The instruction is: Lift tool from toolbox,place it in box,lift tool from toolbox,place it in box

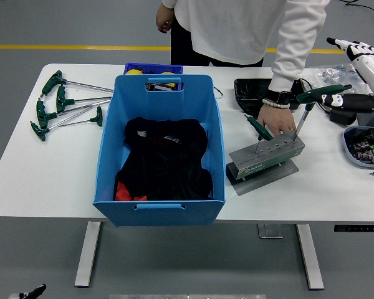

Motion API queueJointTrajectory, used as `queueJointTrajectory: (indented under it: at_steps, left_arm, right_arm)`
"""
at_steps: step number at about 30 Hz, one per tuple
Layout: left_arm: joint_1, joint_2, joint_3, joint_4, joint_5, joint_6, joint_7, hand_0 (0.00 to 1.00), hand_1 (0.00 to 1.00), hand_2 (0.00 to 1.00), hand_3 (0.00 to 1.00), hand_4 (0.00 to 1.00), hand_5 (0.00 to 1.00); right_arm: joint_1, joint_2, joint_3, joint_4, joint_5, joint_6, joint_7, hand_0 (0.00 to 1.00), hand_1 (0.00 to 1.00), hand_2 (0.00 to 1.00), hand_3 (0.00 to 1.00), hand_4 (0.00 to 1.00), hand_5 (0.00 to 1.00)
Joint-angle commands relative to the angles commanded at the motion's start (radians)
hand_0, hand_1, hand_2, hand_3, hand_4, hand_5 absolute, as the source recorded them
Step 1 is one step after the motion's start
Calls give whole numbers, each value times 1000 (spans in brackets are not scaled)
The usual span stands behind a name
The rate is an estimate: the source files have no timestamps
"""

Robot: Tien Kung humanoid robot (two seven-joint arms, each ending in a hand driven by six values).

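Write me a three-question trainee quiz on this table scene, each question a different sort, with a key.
1. True or false: the blue box holds dark cloth.
2. How many green-handled tools stand in the grey tool stand? A) none B) two C) five
3. Fill in: the person's hand rests on the table right behind the ______.

Key
1. True; nearly all black, with a bit of red at the near left corner.
2. B: a short tool and a tall tool. Five more tools lie on the table left of the box.
3. Tool stand. The robot's right hand is raised at the far right, fingers spread, holding nothing.
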Motion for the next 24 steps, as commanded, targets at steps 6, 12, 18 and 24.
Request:
queueJointTrajectory:
  at_steps: [6, 12, 18, 24]
  left_arm:
    - [-2, 0, 3, 0, -3, 0, 1, 713, 715, 744, 632, 634, 516]
    - [-4, -2, 5, 0, -4, 0, 2, 713, 715, 744, 632, 634, 516]
    - [-8, -2, 7, 0, -10, 1, 2, 714, 715, 744, 633, 633, 514]
    - [-10, -2, 14, 0, -20, 3, 2, 714, 716, 745, 633, 633, 513]
  right_arm:
    - [126, -47, -180, -96, -12, -10, 21, 998, 964, 948, 955, 998, 546]
    - [228, -42, -320, -209, 3, -13, 35, 998, 964, 948, 955, 998, 546]
    - [328, -37, -457, -318, 2, -25, 56, 998, 907, 903, 921, 998, 535]
    - [395, -23, -556, -390, -13, -40, 66, 984, 857, 825, 882, 998, 517]
